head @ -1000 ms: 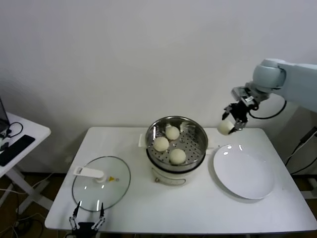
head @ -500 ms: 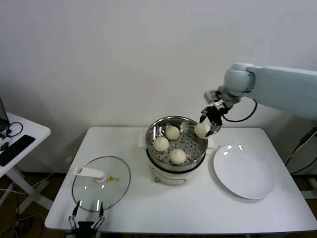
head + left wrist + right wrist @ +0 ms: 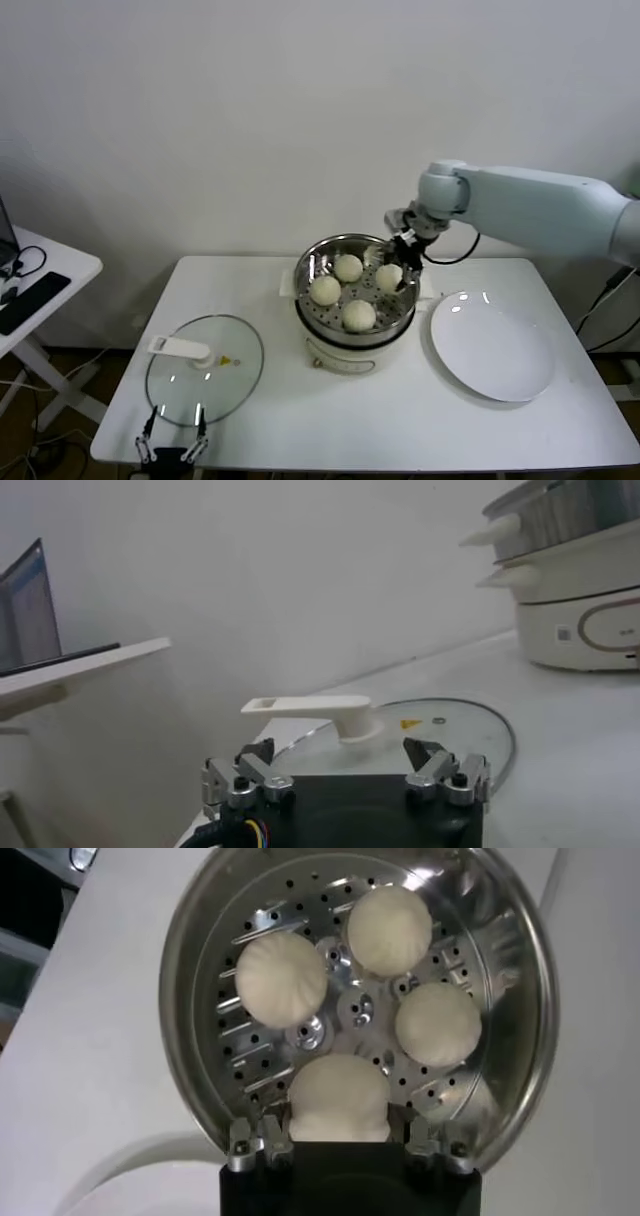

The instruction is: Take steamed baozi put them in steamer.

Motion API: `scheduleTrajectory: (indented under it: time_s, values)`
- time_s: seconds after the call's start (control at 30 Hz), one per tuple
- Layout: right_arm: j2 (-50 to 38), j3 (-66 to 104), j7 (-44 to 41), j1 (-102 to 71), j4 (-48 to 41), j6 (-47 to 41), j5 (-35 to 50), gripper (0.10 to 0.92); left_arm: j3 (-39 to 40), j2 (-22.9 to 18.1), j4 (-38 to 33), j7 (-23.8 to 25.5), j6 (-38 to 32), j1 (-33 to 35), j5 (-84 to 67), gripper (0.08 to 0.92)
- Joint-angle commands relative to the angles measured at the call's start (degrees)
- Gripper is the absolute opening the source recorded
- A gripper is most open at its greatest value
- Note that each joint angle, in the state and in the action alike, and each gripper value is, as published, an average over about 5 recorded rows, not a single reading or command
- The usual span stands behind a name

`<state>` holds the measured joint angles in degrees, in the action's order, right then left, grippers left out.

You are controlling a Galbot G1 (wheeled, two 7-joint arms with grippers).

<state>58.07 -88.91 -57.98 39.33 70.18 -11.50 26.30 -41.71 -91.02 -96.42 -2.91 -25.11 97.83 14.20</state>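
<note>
The white rectangular worktop [image 3: 400, 420] carries the round shiny stainless-steel steamer [image 3: 311, 299] on its white electric base, with the flat white round plate [image 3: 492, 346] just beside it and the round glass lid with a white handle [image 3: 204, 368] well apart on the other side. The right gripper [image 3: 397, 275] reaches over the steamer's rim, its fingers [image 3: 262, 1141] pinching the fourth small cream-white steamed baozi [image 3: 339, 1097] on both sides; three more baozi [image 3: 281, 977] sit just beyond the fingertips on the perforated floor. The likely trouble: if the fingers spread before the bun rests on the floor, it could roll against its near neighbours, or soft dough might cling to one finger and lift out on withdrawal. The left gripper [image 3: 346, 772] waits by the lid, fingers spread and empty.
</note>
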Motion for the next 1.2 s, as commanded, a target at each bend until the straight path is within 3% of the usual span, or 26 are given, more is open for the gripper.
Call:
scheduleTrajectory:
  time_s: [0.03,0.43,0.7,0.87,1.0,1.2]
  values:
    - [1.5,1.87,0.38,-5.28,-3.3,-0.36,-2.81,0.645,-0.02,-0.02,0.02,-0.02,0.1,-0.09,-0.1,0.823]
    - [2.15,2.71,0.63,-5.92,-4.29,0.58,-4.48,0.654,0.13,-0.17,-0.31,-0.01,0.1,0.12,-0.06,0.823]
    - [-0.13,4.11,0.94,-2.41,-1.93,0.21,0.32,0.804,0.16,-0.2,-0.6,-0.02,0.32,0.4,-0.07,0.823]
    - [-3.78,4.51,2.06,2.86,0.89,-0.38,4.38,0.822,0.12,-0.18,-0.97,-0.02,0.34,0.64,-0.02,0.823]
    - [-9.91,7.67,12.06,3.56,7.74,-3.57,10.26,0.823,0.23,-0.17,-1.06,-0.02,0.4,0.51,-0.02,0.823]
    - [-20.85,25.03,30.67,-10.71,17.76,-5.97,16.42,0.823,0.47,-0.22,-0.52,0.0,0.72,-0.35,-0.13,0.823]
